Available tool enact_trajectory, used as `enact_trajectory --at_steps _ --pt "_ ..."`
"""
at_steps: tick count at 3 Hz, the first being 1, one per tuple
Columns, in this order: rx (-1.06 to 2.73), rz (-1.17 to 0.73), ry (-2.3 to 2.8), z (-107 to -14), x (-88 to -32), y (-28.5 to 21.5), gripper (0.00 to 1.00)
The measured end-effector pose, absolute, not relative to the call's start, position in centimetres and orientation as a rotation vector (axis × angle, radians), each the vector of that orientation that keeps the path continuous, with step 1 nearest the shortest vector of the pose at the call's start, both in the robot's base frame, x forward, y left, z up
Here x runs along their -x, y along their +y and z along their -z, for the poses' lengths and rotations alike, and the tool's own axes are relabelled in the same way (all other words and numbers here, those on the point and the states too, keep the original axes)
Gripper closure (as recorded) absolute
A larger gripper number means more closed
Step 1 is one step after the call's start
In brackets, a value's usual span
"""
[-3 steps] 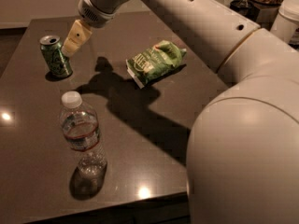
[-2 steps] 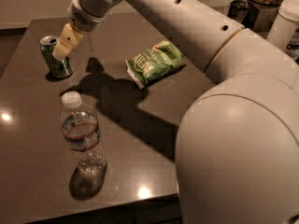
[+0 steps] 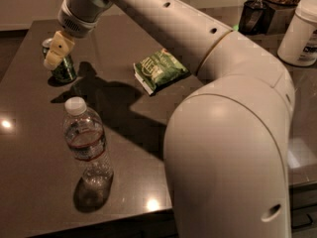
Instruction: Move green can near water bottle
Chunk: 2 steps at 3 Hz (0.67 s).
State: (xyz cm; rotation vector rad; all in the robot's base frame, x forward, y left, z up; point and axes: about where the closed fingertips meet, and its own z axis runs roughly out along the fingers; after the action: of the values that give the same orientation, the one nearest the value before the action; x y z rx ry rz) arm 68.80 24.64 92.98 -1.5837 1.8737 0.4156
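At far left on the tabletop: green can [image 3: 65, 71], one item, standing upright. Long axis vertical, top end up, base flat on the surface. Only the lower body and a sliver of the top rim show. The rest is covered by the gripper.

Gripper [image 3: 53, 57]: pale yellow, lowered over the upper part of the can from above and slightly to the right, overlapping the can's top and left side. The jaws are parted, not closed on the can; whether they touch it cannot be told from this angle.

Arm [image 3: 163, 14]: cream-white, reaching from the large rounded body [image 3: 233, 157] at lower right, up and across to the far left corner. It casts a dark shadow on the surface beside the can.

Water bottle [image 3: 86, 145]: one item, clear plastic, white cap, red band on the label. It stands upright with its long axis vertical and cap up. It is nearer the camera than the can and a little to the right, apart from it with bare tabletop between.

Chip bag [image 3: 159, 71]: green, crinkled, lying flat near the middle of the surface, to the right of the can and well apart from it.

Table [image 3: 29, 148]: dark brown, glossy, with small light reflections.

White tub [image 3: 301, 31]: upright at far right, beyond the arm.
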Motion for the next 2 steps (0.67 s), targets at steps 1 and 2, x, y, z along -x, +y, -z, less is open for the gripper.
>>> enact_trajectory --at_steps 1,2 --pt "1.617 -0.446 1.873 -92.3 -69.3 25.7 0.00" --pt "1.650 -0.473 1.871 -91.7 -70.4 25.9 0.28"
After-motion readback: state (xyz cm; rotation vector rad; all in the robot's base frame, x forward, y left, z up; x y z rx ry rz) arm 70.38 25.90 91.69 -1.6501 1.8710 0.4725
